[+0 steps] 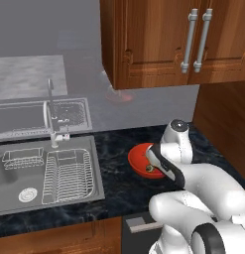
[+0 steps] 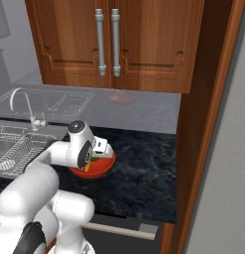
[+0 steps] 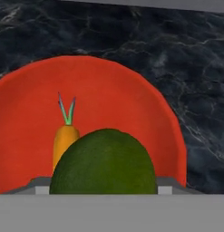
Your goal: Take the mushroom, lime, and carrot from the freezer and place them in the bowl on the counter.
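Over the bowl [image 3: 131,104] on the counter [image 3: 177,54], the gripper [image 3: 103,190] holds the lime [image 3: 103,163] between wide-set jaws above the carrot [image 3: 64,140]; next, judged: release, then retract.

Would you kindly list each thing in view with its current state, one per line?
Bowl: upright on the counter, holding produce.
Carrot: lying in the bowl, behind the lime.
Lime: over the bowl, close under the hand.
Cabinet doors: closed.
Drying rack: sitting in the sink.
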